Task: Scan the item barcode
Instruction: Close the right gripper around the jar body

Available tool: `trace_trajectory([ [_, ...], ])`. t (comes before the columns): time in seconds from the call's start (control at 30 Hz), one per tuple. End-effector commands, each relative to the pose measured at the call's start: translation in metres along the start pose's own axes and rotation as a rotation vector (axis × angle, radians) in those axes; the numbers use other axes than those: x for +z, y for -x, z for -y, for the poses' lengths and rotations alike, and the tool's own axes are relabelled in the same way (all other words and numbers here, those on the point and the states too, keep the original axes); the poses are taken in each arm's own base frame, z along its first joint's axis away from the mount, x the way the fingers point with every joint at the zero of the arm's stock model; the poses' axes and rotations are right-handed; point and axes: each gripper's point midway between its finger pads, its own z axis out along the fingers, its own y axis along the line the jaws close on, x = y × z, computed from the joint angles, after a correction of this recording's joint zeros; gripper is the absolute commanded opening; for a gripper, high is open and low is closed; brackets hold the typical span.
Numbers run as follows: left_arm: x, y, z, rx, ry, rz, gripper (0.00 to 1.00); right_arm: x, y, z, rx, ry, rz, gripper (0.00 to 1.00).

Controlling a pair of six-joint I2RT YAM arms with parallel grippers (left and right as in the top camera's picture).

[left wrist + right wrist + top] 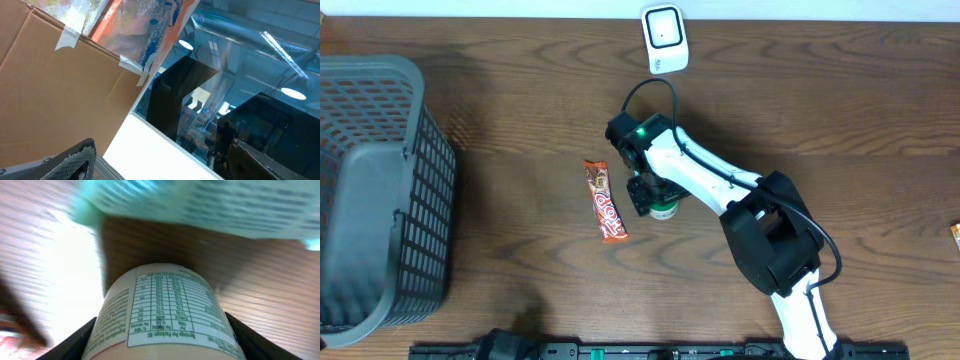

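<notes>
Now R pincer opens around bottle near candy bar; L pincer open.

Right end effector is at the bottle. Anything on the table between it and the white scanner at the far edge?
A teal package. The brown tabletop between the white labelled bottle and the white box-shaped scanner is otherwise bare; only the right arm's own wrist hangs above it. The orange-brown wrapped snack bar lies beside the bottle, off that line.
</notes>
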Motion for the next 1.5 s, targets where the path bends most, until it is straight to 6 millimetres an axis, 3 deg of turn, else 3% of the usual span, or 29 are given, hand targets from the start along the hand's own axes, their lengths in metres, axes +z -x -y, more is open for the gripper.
trace_trajectory([
  [0.0,-0.002,0.003,-0.004,-0.009,0.012,0.011,0.85,0.005,-0.003,0.025,-0.125,-0.149,-0.016,0.88],
  [0.03,-0.002,0.003,-0.004,-0.009,0.012,0.011,0.85,0.002,-0.003,0.024,-0.120,-0.145,-0.020,0.99],
  [0.13,-0.002,0.002,-0.004,-0.007,0.012,0.009,0.85,-0.010,-0.004,0.022,-0.054,-0.133,-0.025,0.99],
  [0.3,-0.002,0.001,-0.004,-0.005,0.013,0.007,0.85,-0.023,-0.004,0.000,0.028,-0.004,-0.042,0.99],
  [0.63,-0.002,0.001,-0.004,-0.006,0.013,0.008,0.85,-0.022,0.002,-0.007,0.198,0.031,-0.023,0.99],
  [0.87,-0.002,0.001,-0.004,-0.006,0.013,0.008,0.85,-0.015,0.009,-0.009,0.210,0.041,0.009,0.99],
  [1.2,-0.002,0.001,-0.004,-0.006,0.013,0.008,0.85,-0.004,0.001,-0.008,0.231,0.029,-0.019,0.99],
  [1.37,-0.002,0.001,-0.004,-0.006,0.013,0.008,0.85,-0.004,0.004,-0.009,0.242,0.035,-0.006,0.88],
  [1.47,-0.002,0.001,-0.004,-0.006,0.013,0.008,0.85,-0.002,0.005,-0.009,0.243,0.037,-0.002,0.88],
])
